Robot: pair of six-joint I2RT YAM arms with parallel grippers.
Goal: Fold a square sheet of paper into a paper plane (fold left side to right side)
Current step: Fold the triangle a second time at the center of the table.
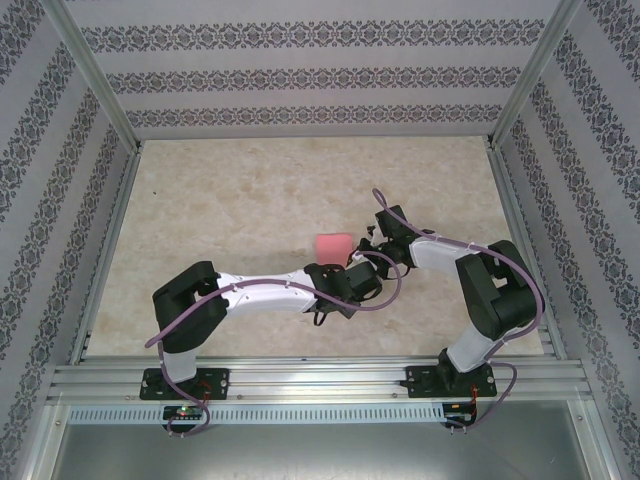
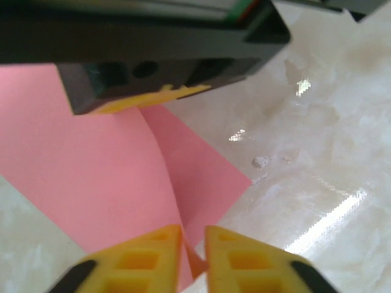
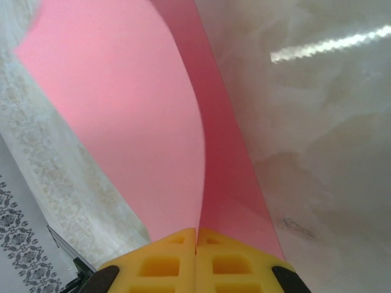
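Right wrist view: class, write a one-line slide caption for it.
The right arm's yellow fingers pinch the doubled-over pink sheet of paper, with the pale stone-look table behind.

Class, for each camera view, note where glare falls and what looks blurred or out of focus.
Left wrist view: bright glare streaks on the table, and the left gripper is soft-edged near the lens. Right wrist view: one glare streak at upper right; the square sheet of paper looks slightly soft. Top external view: even light, no strong glare.

Open table (image 1: 230, 190) beyond paper (image 1: 333, 245), walls (image 1: 300, 80) around
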